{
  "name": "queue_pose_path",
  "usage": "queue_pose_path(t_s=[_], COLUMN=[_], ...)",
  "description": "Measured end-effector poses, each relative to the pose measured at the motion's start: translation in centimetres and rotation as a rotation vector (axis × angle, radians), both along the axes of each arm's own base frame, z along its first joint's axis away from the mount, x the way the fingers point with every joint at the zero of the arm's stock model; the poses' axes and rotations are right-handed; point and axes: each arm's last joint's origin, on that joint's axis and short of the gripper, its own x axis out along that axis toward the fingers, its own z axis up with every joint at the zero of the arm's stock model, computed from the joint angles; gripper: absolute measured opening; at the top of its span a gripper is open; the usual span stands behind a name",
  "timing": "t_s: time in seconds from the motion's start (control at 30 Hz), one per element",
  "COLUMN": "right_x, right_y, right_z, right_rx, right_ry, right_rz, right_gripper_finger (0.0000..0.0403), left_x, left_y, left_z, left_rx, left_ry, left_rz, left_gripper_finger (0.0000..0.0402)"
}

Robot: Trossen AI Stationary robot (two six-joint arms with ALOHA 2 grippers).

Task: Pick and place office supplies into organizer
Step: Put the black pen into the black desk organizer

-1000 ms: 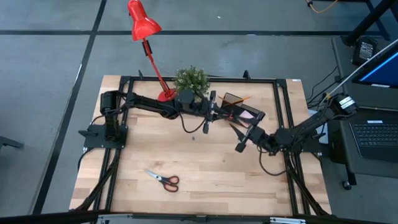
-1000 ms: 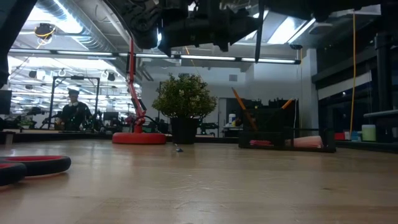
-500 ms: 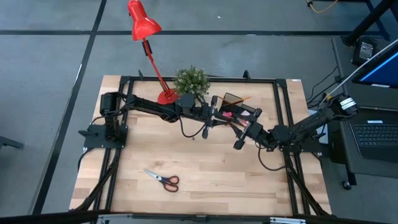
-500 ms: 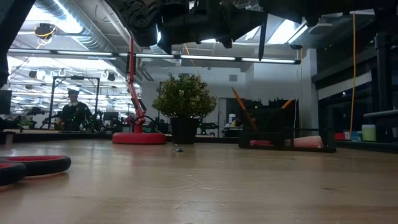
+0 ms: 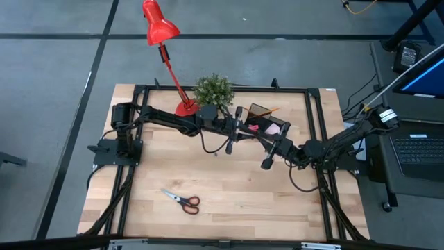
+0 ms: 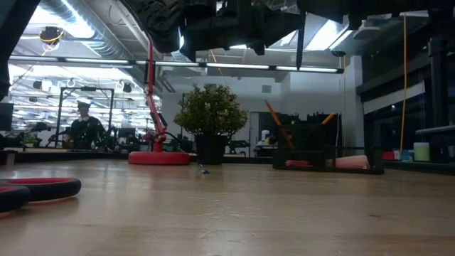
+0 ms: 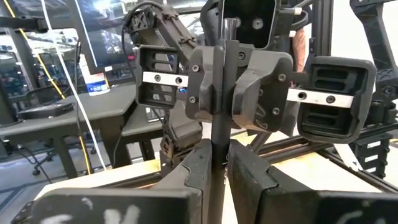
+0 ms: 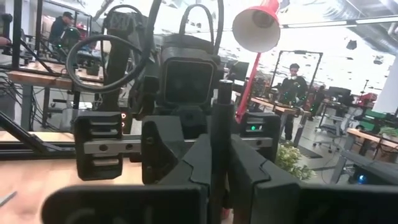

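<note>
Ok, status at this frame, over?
Left gripper and right gripper both shut on the black pen, mid-air, facing each other. Organizer right beside them. Scissors on the table, well clear. Nothing blocking.

High view: straight down over the whole table (image 5: 229, 201); low view: level at tabletop height, facing the room; wrist views: close, facing one another; lamp (image 5: 165, 42) shared by high, low, right wrist.
</note>
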Motion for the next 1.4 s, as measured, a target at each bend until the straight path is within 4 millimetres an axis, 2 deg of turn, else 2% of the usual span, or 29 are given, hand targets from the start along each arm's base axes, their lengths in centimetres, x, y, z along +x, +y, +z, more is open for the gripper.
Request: queue_pose_path(t_s=[0.17,0.33,0.47,0.63,0.9,1.13,1.27,1.4], right_x=[0.0,-0.1,-0.4,-0.5,-0.6,-0.9,-1.0,-1.0], right_y=[0.0,0.2,0.4,0.2,-2.7,-6.2,-7.9,-9.1], right_z=[0.0,0.0,-0.1,-0.2,-2.3,-4.0,-4.1,-4.1], right_rx=[-0.006,-0.034,-0.047,-0.051,0.011,0.062,0.047,0.046], right_ry=[0.001,0.027,0.058,0.074,0.08,0.047,0.058,0.047], right_rz=[0.001,-0.035,-0.104,-0.141,-0.235,-0.245,-0.323,-0.303], right_gripper_finger=[0.0023,0.0023,0.0023,0.0023,0.0023,0.0023,0.0023,0.0023], left_x=[0.0,-0.1,-0.8,-2.1,-4.3,-6.1,-7.0,-7.6], left_y=[0.1,1.1,2.2,2.5,1.1,-0.3,-0.7,-1.2], left_z=[-0.3,-0.3,0.1,2.0,4.3,2.8,2.1,1.4], left_rx=[-0.012,-0.013,-0.024,-0.002,0.049,0.034,0.021,0.005], left_ry=[0.027,0.032,0.096,0.142,0.225,0.232,0.184,0.158], left_rz=[0.016,0.035,0.058,0.073,0.052,0.012,0.009,-0.004], left_gripper_finger=[0.007,0.01,0.0104,0.0085,0.0006,0.0001,0.0002,0.0001])
